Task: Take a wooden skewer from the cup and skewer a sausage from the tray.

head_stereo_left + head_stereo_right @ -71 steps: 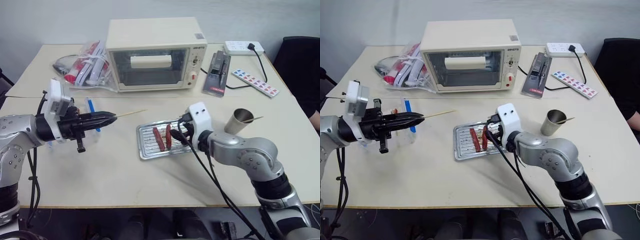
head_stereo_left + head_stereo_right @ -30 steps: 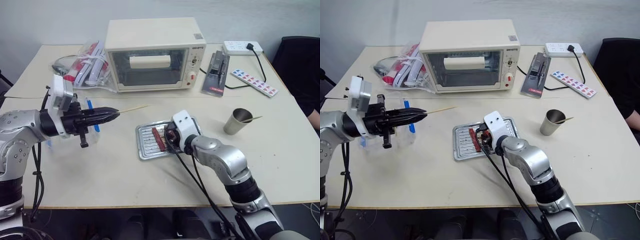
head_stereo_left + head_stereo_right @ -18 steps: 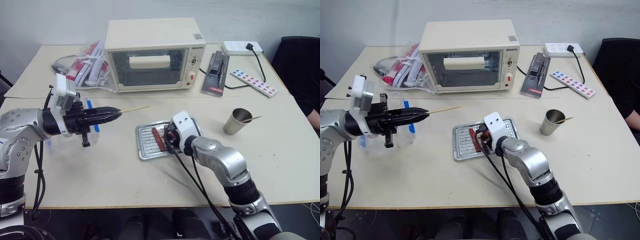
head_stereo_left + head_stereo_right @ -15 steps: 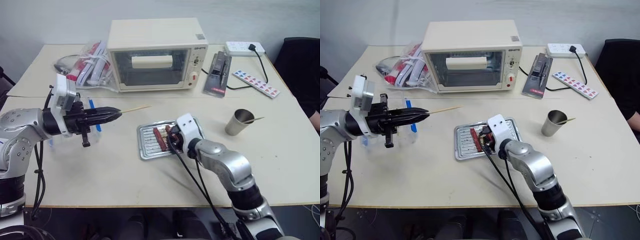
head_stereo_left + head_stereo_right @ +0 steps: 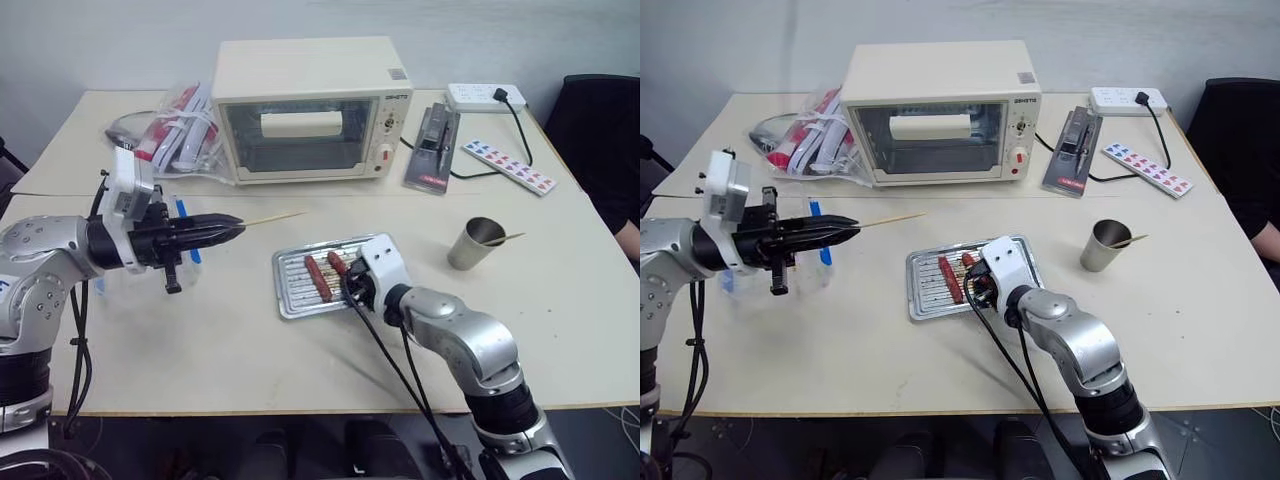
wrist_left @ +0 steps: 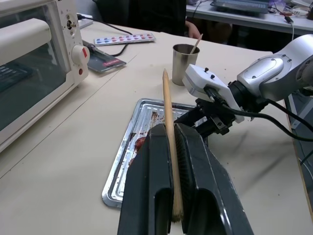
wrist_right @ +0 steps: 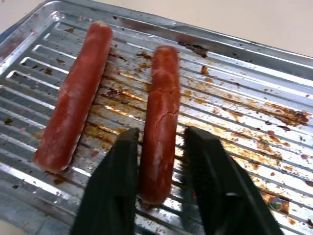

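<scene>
Straddling the sausage (image 7: 159, 122) unclosed, right fingers (image 7: 210, 176); left fingers (image 6: 195, 166) pinching wooden skewer (image 6: 168, 137).

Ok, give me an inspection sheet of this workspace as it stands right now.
Surface: beige table.
Job's things: wooden skewer in left gripper; two sausages on tray; the sausage between right gripper fingers; cup right of tray.
Clutter: toaster oven, plastic bags, colour strip.
Grippers: left shut on skewer; right's jaws straddle the sausage, small gaps visible.
Cables: power strip cord; black leads off right wrist.
Surroundings: dark chair.
</scene>
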